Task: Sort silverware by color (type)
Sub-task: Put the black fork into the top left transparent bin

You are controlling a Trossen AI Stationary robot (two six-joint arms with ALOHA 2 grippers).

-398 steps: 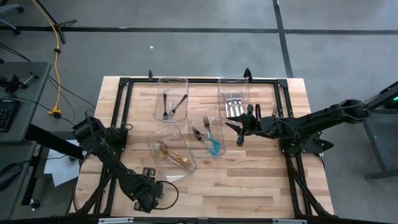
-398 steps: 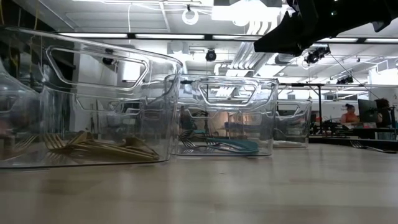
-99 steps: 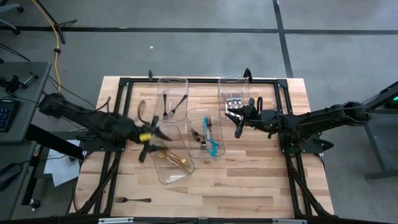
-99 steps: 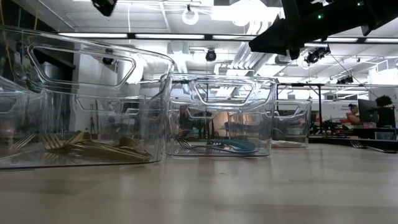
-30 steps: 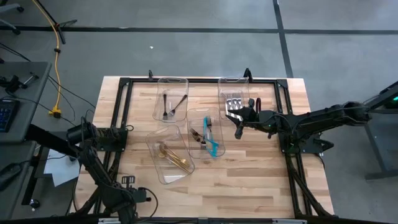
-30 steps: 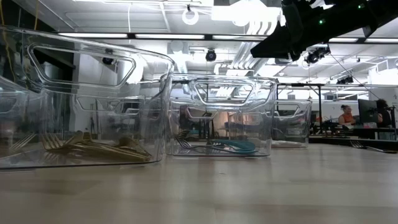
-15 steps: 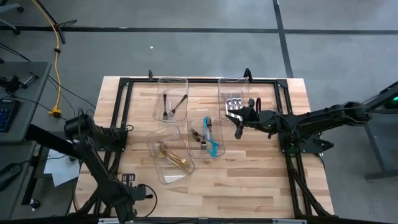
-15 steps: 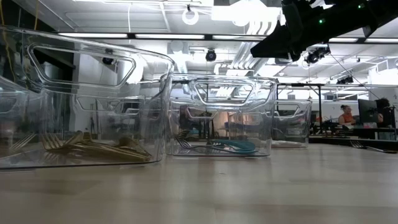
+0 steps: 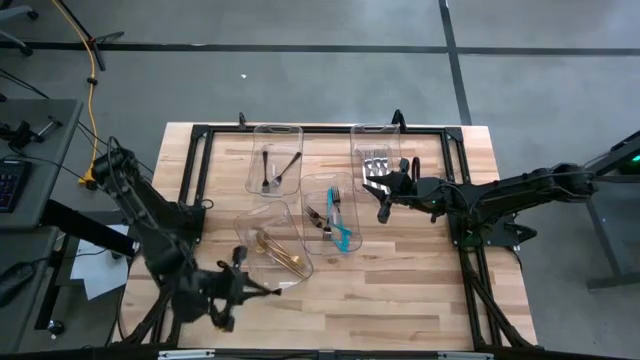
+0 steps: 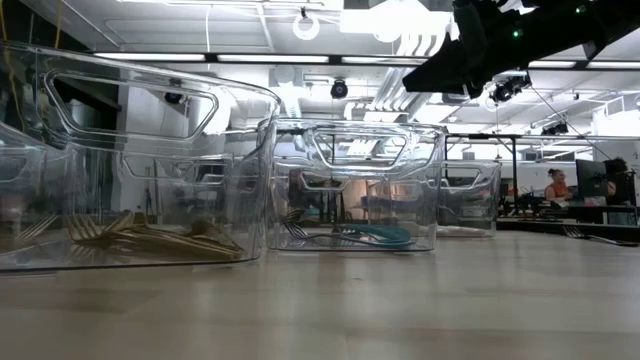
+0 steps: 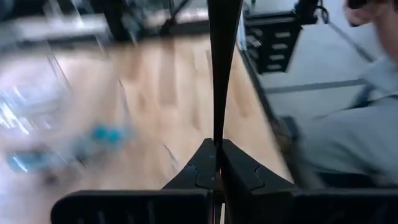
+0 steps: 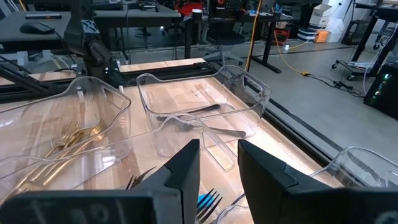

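The silverware lies sorted in clear bins: black pieces (image 9: 272, 168) far left, silver forks (image 9: 376, 168) far right, teal-handled pieces (image 9: 340, 225) in the middle, gold forks (image 9: 280, 255) nearer the front. My left gripper (image 9: 243, 285) hovers by the near left corner of the gold forks' bin (image 9: 243, 232), shut on a black fork (image 11: 219, 56). My right gripper (image 9: 383, 205) hangs open between the silver and teal bins, with nothing between its fingers (image 12: 186, 168). My left gripper pinches one end of the black fork (image 11: 217, 134) between its two fingers. In the high view the fingers point roughly toward the table's right. The fork stands roughly upright, crosswise to the fingers, clear of the table.
Bare wood (image 9: 400, 300) spreads along the near edge and the near right. A black frame (image 9: 200, 135) borders the tabletop. In the left wrist view a person in grey (image 11: 367, 130) shows beyond the table's edge.
My left gripper has risen from the table's near edge and swung toward the right and far side, up to the gold forks' bin, carrying the black fork clear of the wood. My right arm has kept still.
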